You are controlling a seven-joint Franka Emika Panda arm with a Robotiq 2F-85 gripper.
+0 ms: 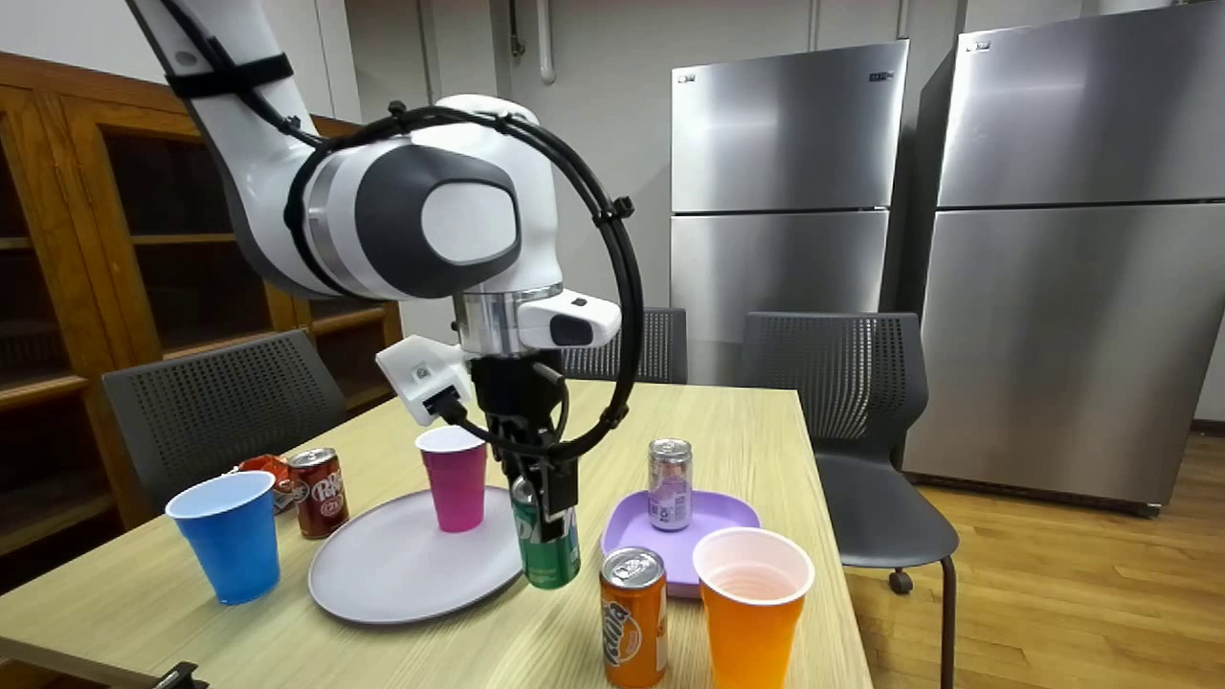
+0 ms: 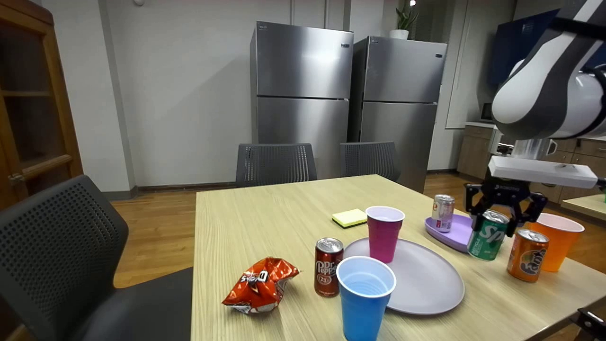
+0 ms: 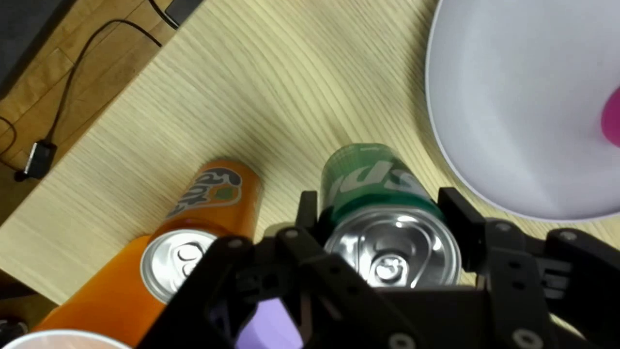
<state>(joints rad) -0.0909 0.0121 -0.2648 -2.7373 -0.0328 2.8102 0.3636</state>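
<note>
My gripper point(image 3: 380, 206) is shut on a green Sprite can point(image 3: 370, 177), with one finger on each side near its silver top. The can also shows in both exterior views point(image 1: 550, 560) point(image 2: 487, 239), slightly tilted; I cannot tell whether its base clears the table. An orange Fanta can point(image 1: 634, 617) stands close beside it, in front of an orange cup point(image 2: 558, 237). A purple plate point(image 1: 737, 512) behind bears a light pink and silver can point(image 1: 670, 483). A grey round plate point(image 3: 523, 121) lies on the other side, with a magenta cup point(image 2: 386, 234) on it.
A blue cup point(image 2: 364, 298), a Dr Pepper can point(image 2: 328, 267) and a red chip bag point(image 2: 262, 284) stand near the grey plate. A yellow sponge point(image 2: 349, 218) lies farther back. Dark chairs point(image 1: 833, 383) surround the wooden table point(image 2: 265, 213).
</note>
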